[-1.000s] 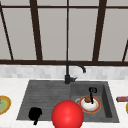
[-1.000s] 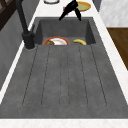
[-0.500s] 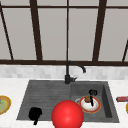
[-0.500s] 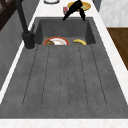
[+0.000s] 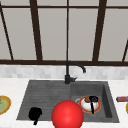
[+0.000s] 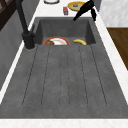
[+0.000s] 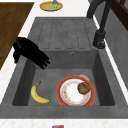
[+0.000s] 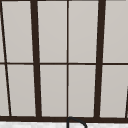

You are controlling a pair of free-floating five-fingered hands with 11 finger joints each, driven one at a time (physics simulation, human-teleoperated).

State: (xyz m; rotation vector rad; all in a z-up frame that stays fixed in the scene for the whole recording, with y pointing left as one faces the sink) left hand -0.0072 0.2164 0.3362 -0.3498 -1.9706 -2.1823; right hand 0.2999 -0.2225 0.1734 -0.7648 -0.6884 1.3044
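My right robot hand [image 5: 93, 102] hovers over the front edge of the sink basin [image 7: 100, 72], fingers straight, holding nothing. Reaching down carelessly, I could knock the brown food [image 7: 83, 87] off the plate toward the banana [image 7: 38, 94].

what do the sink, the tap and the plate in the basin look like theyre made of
Sink: likely stone or composite, matte; its dark grey surface is speckled, without shine.
Tap: probably black coated metal; it is uniformly dark and slim, with barely any gleam.
Plate: seemingly glazed ceramic; it is white in the middle with an orange-red rim. A brown lump of food sits on it.
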